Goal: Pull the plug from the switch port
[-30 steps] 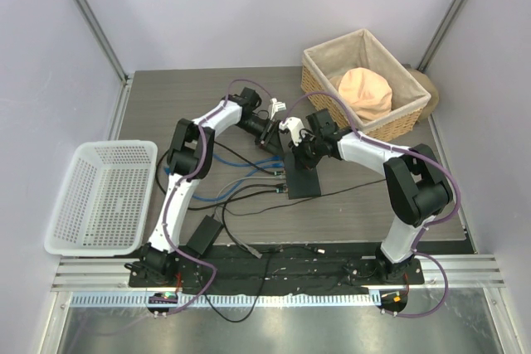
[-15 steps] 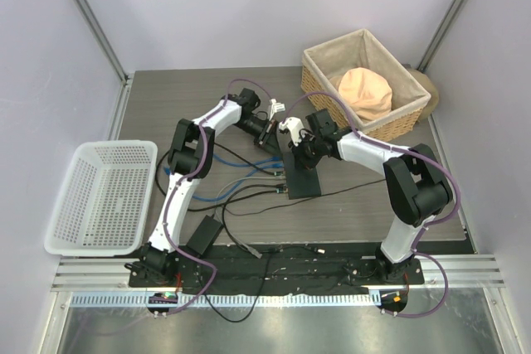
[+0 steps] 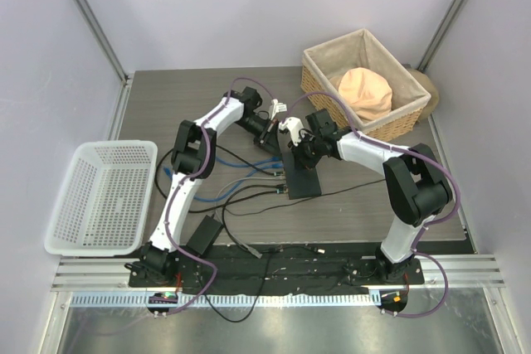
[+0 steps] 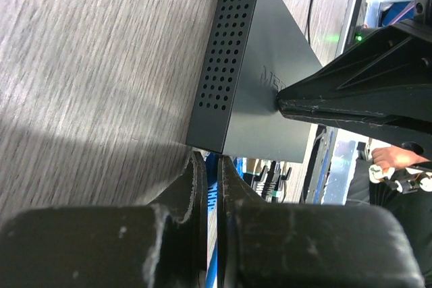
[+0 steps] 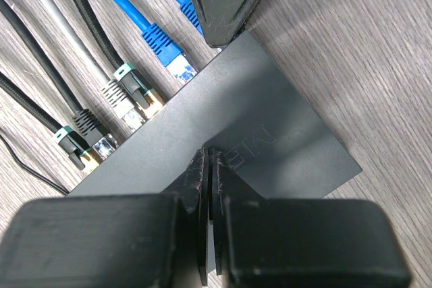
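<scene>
Plug (image 5: 191, 10): blue ribbed boot on a blue cable, top centre of the right wrist view, at the far end of the port edge of the switch (image 5: 270, 139). Cannot tell whether its tip sits in the port, since the fingers cover it

Left gripper (image 4: 212, 166) is pinched almost closed around the plug, a sliver of blue showing between the fingers in its own view. A narrow hold on the boot, seemingly set to draw it straight out along the cable line

Right gripper (image 5: 209, 160) is fully closed and holds nothing. Its tips press down on the switch lid beside the lettering. Judged purpose: pin the box so it does not slide with the pull

Switch: flat dark-grey box with a matt lid, faint embossed lettering and perforated vents down one narrow side. It lies flat on the wood-grain table (image 4: 101, 45), in the middle of the overhead view between the two arms

Five more leads meet the same edge, running toward the lower left of the right wrist view: second blue plug (image 5: 165, 48), grey plug (image 5: 131, 96), three black plugs (image 5: 84, 143). None is gripped
</scene>
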Controlling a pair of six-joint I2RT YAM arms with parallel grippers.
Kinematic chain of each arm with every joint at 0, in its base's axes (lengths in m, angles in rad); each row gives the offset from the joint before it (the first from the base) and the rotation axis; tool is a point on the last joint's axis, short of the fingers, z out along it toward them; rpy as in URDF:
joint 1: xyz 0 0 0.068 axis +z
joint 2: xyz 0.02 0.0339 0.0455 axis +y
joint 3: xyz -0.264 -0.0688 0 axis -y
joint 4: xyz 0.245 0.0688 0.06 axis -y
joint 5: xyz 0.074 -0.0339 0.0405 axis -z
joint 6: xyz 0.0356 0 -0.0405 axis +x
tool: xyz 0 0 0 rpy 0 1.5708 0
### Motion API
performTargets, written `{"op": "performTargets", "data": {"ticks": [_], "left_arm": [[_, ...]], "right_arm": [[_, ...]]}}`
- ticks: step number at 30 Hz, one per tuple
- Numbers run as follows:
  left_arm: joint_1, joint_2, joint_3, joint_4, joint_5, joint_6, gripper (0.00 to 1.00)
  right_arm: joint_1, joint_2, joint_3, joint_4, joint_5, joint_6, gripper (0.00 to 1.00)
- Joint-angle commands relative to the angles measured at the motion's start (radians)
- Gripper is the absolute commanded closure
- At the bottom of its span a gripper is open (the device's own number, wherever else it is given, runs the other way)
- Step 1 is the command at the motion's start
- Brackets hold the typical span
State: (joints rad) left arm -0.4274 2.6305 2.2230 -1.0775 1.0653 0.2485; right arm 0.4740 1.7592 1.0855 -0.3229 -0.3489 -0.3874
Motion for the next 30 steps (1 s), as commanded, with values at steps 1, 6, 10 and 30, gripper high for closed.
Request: {"op": "performTargets", "data": {"ticks": [1, 6, 10, 30], "left_arm": [[-0.022, 0.082, -0.022, -0.199, -0.192, 0.066, 1.0], [-0.03, 0.072, -0.111, -0.164, -0.169, -0.011, 1.0], [-0.028, 0.077, -0.108, -0.165, -0.201, -0.04, 1.0], [0.045, 0.048, -0.171, -0.186, -0.275, 0.004, 1.0]], "right_arm": [[-0.005, 0.08, -0.041, -0.048, 0.1, -0.03, 0.99], [-0.005, 0.072, -0.049, -0.045, 0.106, -0.028, 0.99], [-0.005, 0.072, -0.059, -0.041, 0.119, -0.025, 0.99], [-0.037, 0.102, -0.079, -0.011, 0.234, 0.032, 0.99]]}}
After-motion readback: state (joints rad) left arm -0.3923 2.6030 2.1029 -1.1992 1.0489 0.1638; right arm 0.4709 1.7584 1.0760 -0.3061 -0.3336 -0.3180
